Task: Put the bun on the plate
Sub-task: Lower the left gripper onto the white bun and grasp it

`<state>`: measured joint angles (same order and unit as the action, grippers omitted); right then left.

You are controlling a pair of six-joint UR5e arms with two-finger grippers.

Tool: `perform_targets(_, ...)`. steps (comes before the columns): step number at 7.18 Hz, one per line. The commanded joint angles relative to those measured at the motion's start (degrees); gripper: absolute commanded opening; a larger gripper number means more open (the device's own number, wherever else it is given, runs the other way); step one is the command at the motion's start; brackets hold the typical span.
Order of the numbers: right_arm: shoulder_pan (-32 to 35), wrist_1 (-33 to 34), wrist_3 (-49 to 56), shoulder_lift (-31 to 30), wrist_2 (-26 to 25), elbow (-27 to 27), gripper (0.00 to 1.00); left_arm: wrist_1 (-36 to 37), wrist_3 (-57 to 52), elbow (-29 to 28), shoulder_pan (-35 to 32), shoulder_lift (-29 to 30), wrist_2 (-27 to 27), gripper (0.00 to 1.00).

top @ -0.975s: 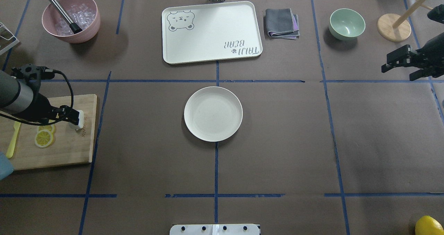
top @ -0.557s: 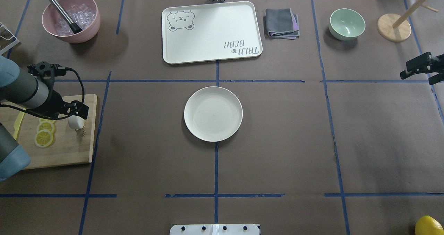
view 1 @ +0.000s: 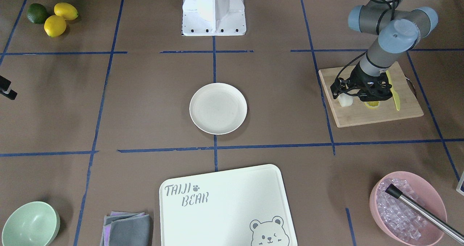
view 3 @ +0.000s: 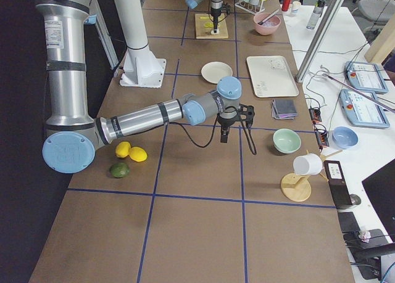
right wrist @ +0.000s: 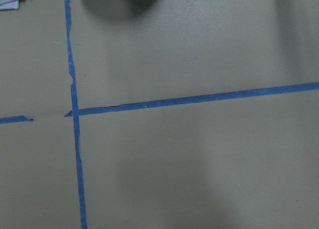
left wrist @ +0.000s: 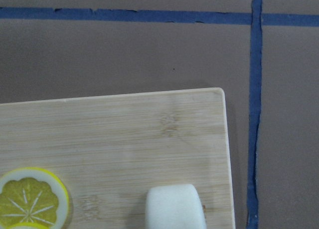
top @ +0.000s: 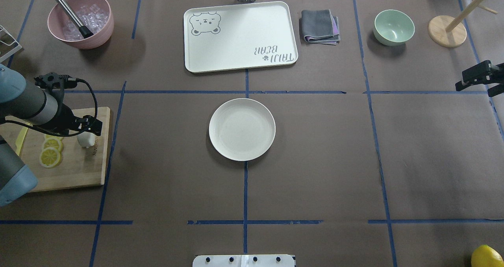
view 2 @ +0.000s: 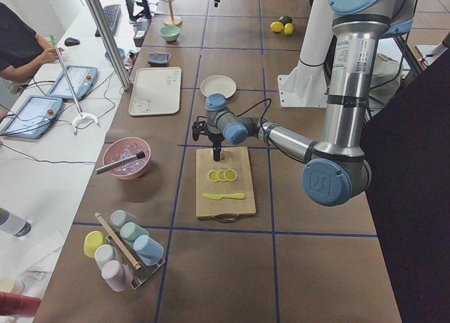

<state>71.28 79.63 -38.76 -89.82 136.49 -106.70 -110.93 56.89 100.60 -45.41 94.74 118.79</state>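
The bun (top: 86,140), a small white lump, stands on the wooden cutting board (top: 75,172) near its corner, and its top shows at the lower edge of the left wrist view (left wrist: 174,206). My left gripper (top: 89,132) points down right over the bun (view 1: 345,100), apparently open, and no finger shows pressed on it. The plate (top: 242,129) lies bare at the table's centre, well to the right of the board. My right gripper (top: 461,80) hovers open and holding nothing at the table's right edge.
Lemon slices (top: 50,156) and a yellow knife (view 1: 396,97) share the board. Along the far side stand a pink bowl of ice (top: 80,21), the bear tray (top: 240,36), a folded cloth (top: 319,26), a green bowl (top: 393,26) and a wooden stand (top: 447,31).
My left arm swung and came lower, its gripper shifting slightly up and right over the bun, then almost stilled. The bun stayed on the board. My right gripper withdrew to the right edge.
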Motion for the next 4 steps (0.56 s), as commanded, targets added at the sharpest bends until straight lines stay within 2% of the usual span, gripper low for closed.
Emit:
perform_targets(1,0.00,-0.09,0.00,0.00,0.00,0.09,1.00,-0.08,0.07,-0.40,0.67,0.01,0.48,0.98)
perform_targets(2,-0.08,-0.09,0.00,0.00,0.00,0.09,1.00,-0.08,0.15,-0.40,0.76,0.01,0.56,0.94)
perform_targets(4,-0.08,-0.09,0.00,-0.09,0.00,0.18,1.00,-0.08,0.24,-0.75,0.77,0.01,0.65,0.73)
